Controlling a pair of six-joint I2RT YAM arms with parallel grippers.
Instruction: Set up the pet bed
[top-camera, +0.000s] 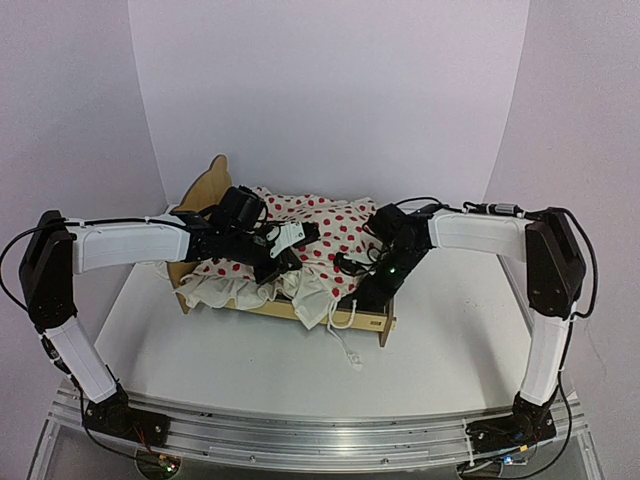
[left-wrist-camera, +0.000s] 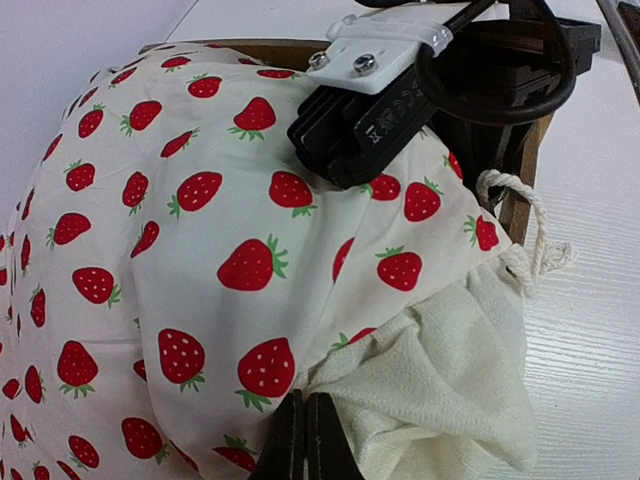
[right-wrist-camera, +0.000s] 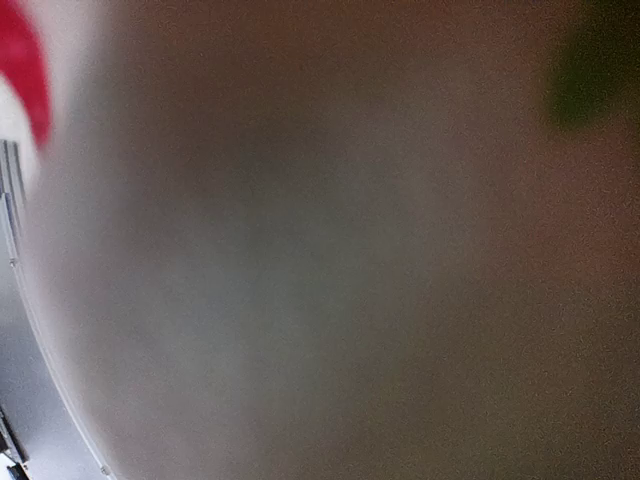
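right wrist view: all blur | pet bed (top-camera: 372, 322) base: under blanket (top-camera: 335, 222)

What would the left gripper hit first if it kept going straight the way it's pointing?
The strawberry-print blanket: the left gripper, shut, has its tips right at the cloth. Roughly beyond it is the right gripper, though depth is unclear.

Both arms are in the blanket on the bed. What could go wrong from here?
1. Right wrist view is all blur, so the right gripper works blind in the blanket.
2. The grippers sit close; the left gripper could hit the right.
3. The cord trailing over the bed rail may snag and drag it.
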